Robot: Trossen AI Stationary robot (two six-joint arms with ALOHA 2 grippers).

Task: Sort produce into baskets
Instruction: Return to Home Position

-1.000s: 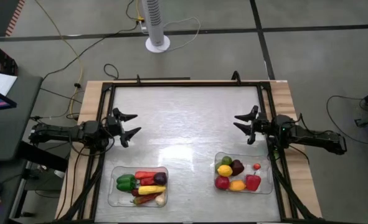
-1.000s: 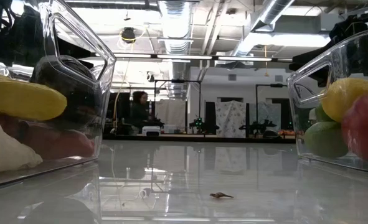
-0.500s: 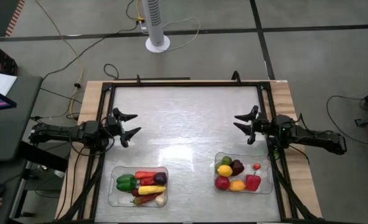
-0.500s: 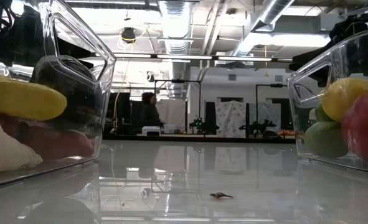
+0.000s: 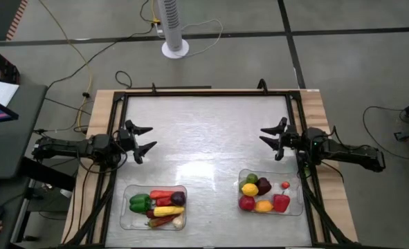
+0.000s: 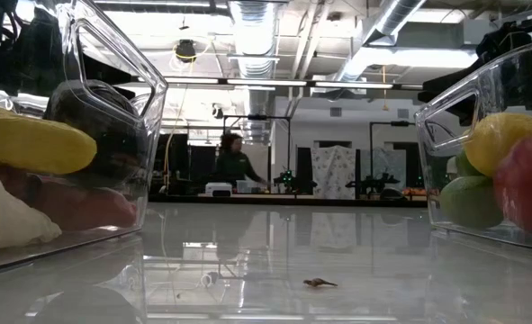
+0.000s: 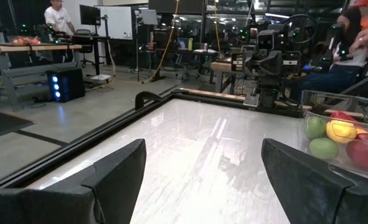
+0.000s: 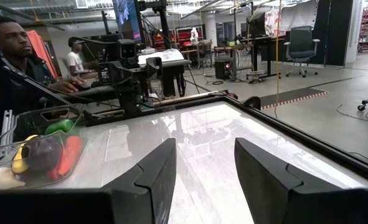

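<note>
Produce: all of it sits in the two baskets, none loose on the table (image 5: 204, 131).
- Left basket (image 5: 124, 209), near edge on the left arm's side: green pepper (image 5: 140, 203), yellow corn (image 5: 168, 210), dark plum (image 5: 178, 198), pale garlic (image 5: 178, 222) and red and orange pieces packed touching.
- Right basket (image 5: 298, 202), near edge on the right arm's side: lemon (image 5: 249, 189), a dark purple piece (image 5: 264, 185), red pepper (image 5: 280, 203) and other pieces.

Change over the last second: none on the table. Produce, baskets and both arms match the earlier frames. Only a person (image 6: 234, 162) in the room behind has walked across. You can judge the sorting finished and the arms parked.

Left gripper (image 5: 153, 137): at the table's left edge, fingers apart, holding nothing.
Right gripper (image 5: 261, 135): at the right edge, likewise apart and empty.

Materials: the baskets are clear, hard plastic with shallow walls and rounded corners, and they catch glare. The produce is smooth and glossy, mostly rounded, and the corn is elongated. The tabletop is pale and reflective. A small brown scrap (image 6: 320, 283) lies between the baskets.
</note>
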